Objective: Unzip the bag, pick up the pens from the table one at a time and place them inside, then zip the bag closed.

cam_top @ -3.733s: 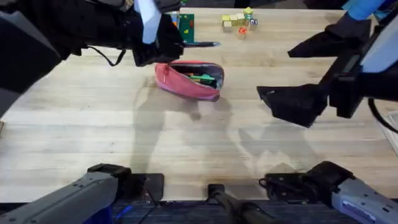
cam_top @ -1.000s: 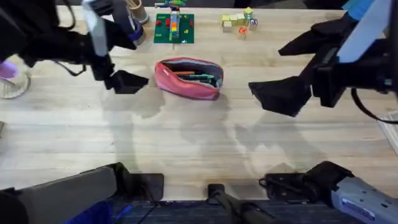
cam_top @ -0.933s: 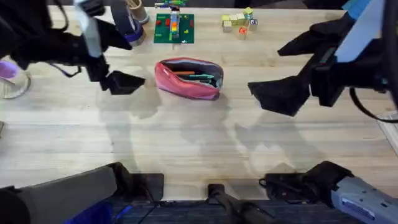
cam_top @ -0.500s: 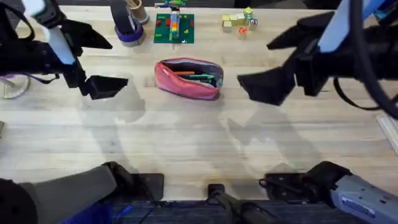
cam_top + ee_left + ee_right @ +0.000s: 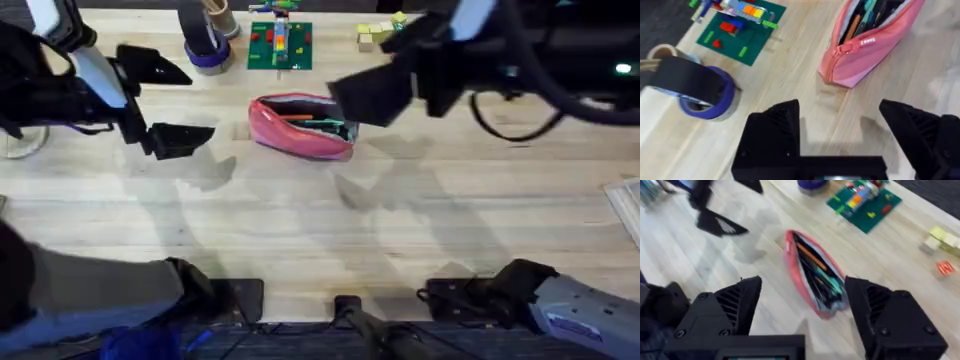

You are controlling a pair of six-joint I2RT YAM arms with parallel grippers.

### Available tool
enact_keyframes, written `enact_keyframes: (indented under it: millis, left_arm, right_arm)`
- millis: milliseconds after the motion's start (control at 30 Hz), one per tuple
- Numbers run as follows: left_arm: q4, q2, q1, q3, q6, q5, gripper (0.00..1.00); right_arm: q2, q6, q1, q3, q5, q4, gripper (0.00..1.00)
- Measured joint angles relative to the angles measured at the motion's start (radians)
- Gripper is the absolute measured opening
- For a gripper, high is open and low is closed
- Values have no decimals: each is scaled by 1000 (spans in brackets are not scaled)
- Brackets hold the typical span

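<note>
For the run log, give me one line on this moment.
pouch: unzipped, pens inside | left hand: open, beside pouch | right hand: open, above pouch

Robot lab bench: plank table [image 5: 300, 230], brick baseplate [image 5: 280, 46], tape roll [image 5: 205, 50].

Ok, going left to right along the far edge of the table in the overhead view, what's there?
Purple tape roll → green brick baseplate → yellow blocks.

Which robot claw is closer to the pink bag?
The right gripper, hanging right by the bag, almost over its end. The left gripper is off to the side.
</note>
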Motion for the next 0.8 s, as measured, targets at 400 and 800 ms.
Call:
enact_keyframes:
  millis: [400,800]
  left_arm:
    - [-18,164,-35,-1,0,95,993]
    - [-18,164,-35,-1,0,98,993]
  right_arm:
    - [281,230,174,0,0,273,997]
    - [366,337,214,0,101,196,996]
